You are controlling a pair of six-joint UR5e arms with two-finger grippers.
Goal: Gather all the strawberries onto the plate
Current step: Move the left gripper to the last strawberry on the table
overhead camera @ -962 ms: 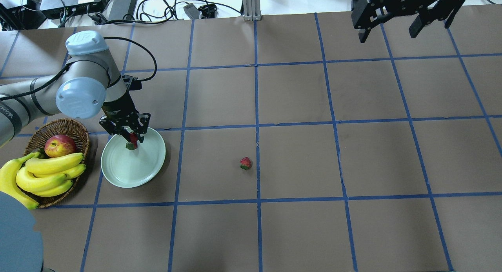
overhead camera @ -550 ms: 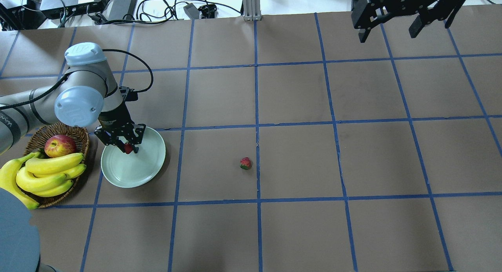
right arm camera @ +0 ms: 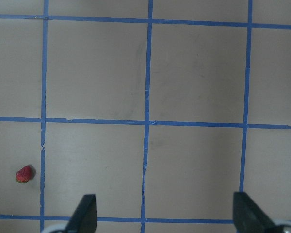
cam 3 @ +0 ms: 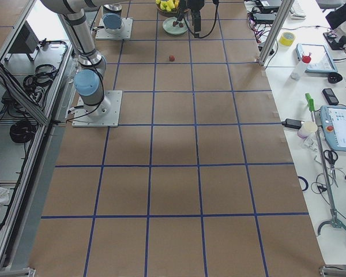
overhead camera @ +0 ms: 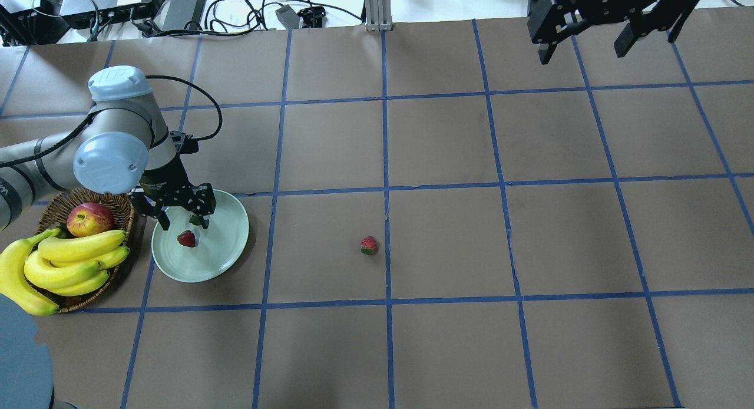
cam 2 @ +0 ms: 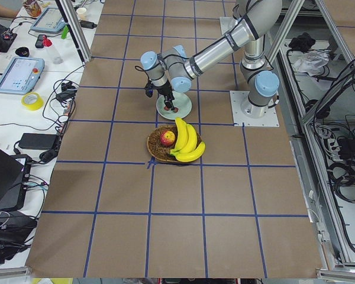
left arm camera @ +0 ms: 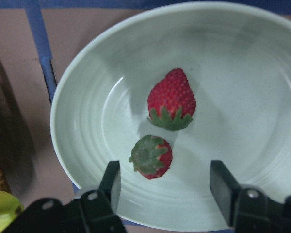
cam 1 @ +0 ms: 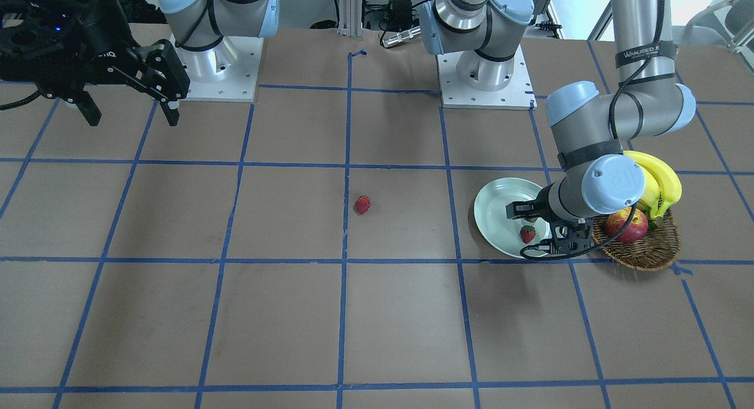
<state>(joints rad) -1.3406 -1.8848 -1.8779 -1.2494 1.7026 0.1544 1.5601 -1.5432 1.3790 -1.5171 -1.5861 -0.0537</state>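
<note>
The mint-green plate point(overhead camera: 219, 251) lies left of the table's middle and holds two strawberries. One strawberry point(overhead camera: 187, 238) lies free on it. The other point(overhead camera: 195, 219) is partly hidden by my left gripper point(overhead camera: 185, 221), which hangs open and empty just above the plate. In the left wrist view both strawberries point(left arm camera: 171, 104) point(left arm camera: 151, 156) lie on the plate point(left arm camera: 242, 97), one between the open fingers point(left arm camera: 111, 182). A third strawberry point(overhead camera: 369, 245) lies on the table mid-way; it also shows in the right wrist view point(right arm camera: 23, 174). My right gripper point(overhead camera: 583, 46) is open and empty, high at the far right.
A brown wicker basket point(overhead camera: 121, 198) with an apple point(overhead camera: 89, 218) and bananas point(overhead camera: 70, 259) stands right beside the plate on its left. Blue tape lines grid the brown table. Cables and boxes lie beyond the far edge.
My left gripper moved a little left over the plate and opened. The strawberry it held now lies on the plate. The right arm has not moved.
</note>
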